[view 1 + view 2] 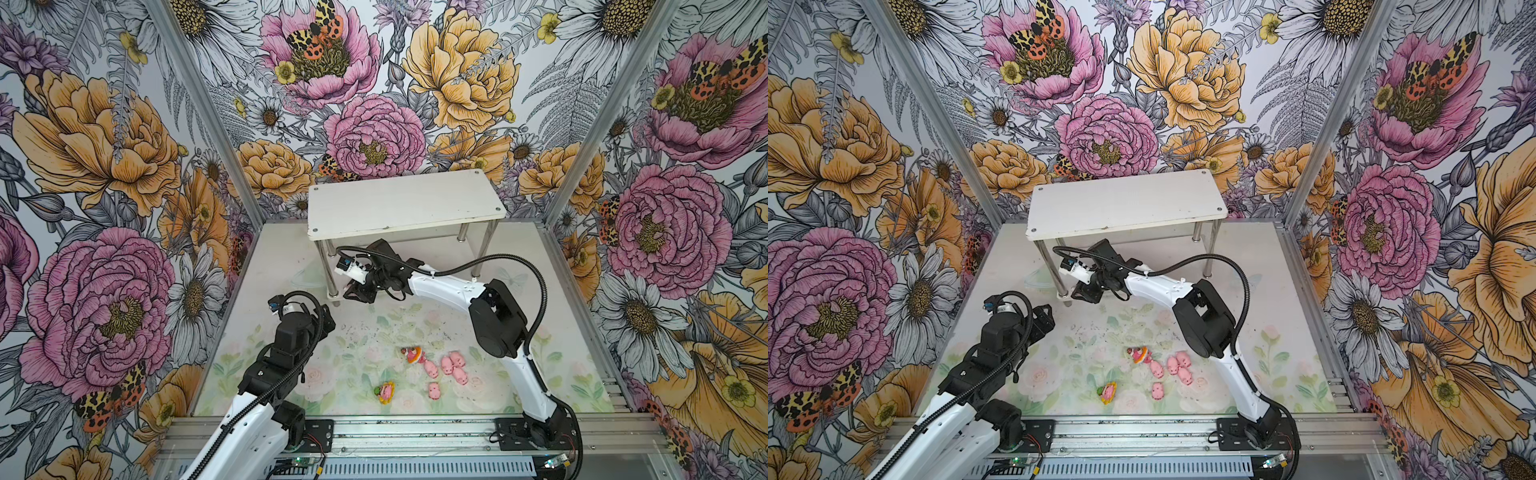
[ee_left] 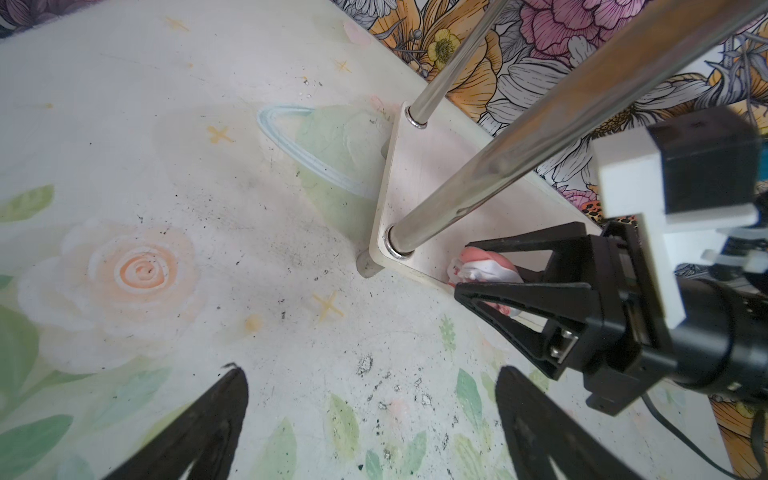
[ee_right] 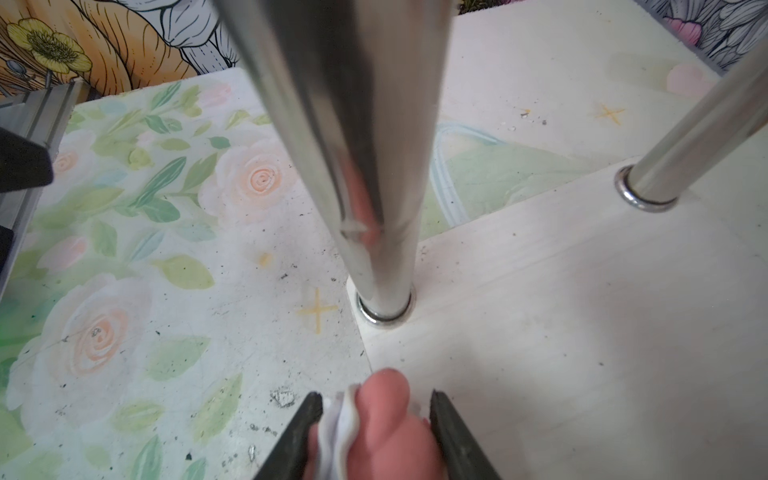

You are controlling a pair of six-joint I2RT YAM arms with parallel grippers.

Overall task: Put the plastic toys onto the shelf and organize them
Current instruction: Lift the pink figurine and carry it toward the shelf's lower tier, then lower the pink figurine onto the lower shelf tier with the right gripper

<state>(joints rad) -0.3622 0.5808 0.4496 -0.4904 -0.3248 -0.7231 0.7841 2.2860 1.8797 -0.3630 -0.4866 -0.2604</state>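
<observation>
Currently held: white-hooded figure (image 3: 374, 428), pinched between the right fingers (image 3: 457, 440), which are clenched on its sides.
Where it is: at the near-left corner of the lower tier (image 3: 582, 332) of the shelf (image 1: 407, 203), just beside a metal leg (image 3: 365, 187). Whether it touches the board, I cannot tell.
Why so low: the arm reaches in under the top board, probably to seat the toy on the bottom level. The leg crowds that approach.
Left fingers (image 2: 195, 432): released, spread wide, grasping nothing. They hover over the bench close by, apparently keeping clear of the other arm.
Toys not yet shelved: orange figure (image 1: 412, 354), sunflower figure (image 1: 385, 392) and five pink pigs (image 1: 446, 365) lie near the front of the bench, well apart from the shelf.
Bench (image 1: 365, 332): pale rose-printed sheet, scuffed and flecked with dark specks.
Room: flower-papered walls (image 1: 104, 166) on three sides, and an aluminium rail (image 1: 415, 432) along the front carrying both arm bases.
</observation>
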